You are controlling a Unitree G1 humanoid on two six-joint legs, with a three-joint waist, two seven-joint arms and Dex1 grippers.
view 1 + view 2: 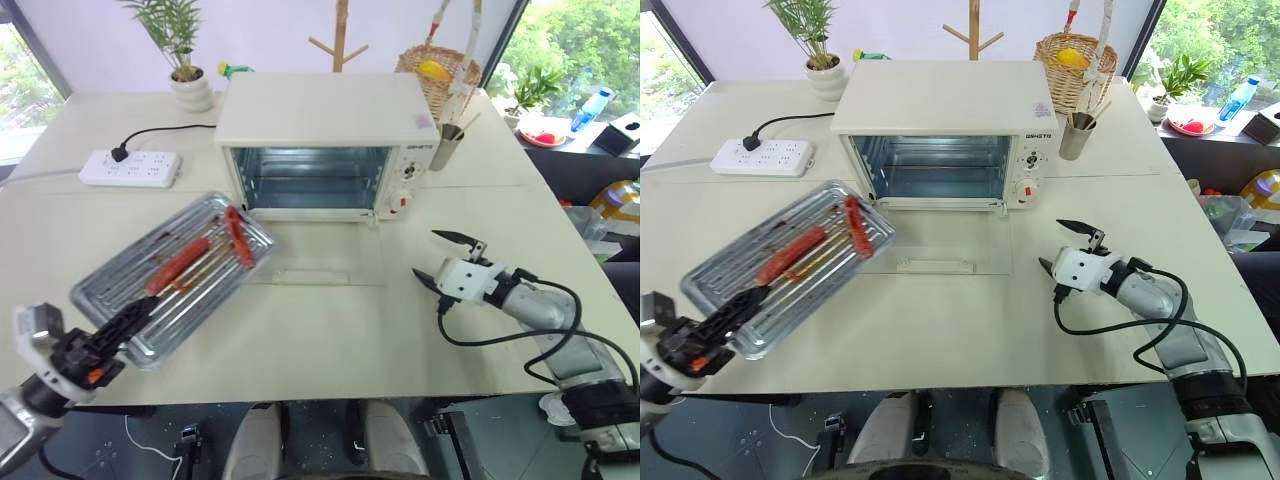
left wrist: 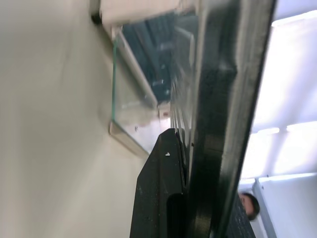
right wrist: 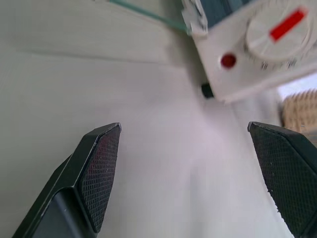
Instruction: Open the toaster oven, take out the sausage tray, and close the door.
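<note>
Left eye view: sausage tray (image 1: pixel 175 275) holds two sausages (image 1: pixel 205 250).

A pale cream table (image 1: pixel 330 330) carried everything. At its far middle sat the oven (image 1: pixel 330 140), its glass door (image 1: pixel 315 262) folded down flat on the tabletop toward the near side. Far left lay a white power strip (image 1: pixel 130 168) with one black plug in it (its cable curled off toward the oven). Behind that, at the far edge, stood a potted plant (image 1: pixel 185 75). A metal cup (image 1: pixel 447 148) stood just right of the oven, a wicker basket (image 1: pixel 435 75) behind it. At the far right edge was a red-and-white dish (image 1: pixel 545 133).
</note>
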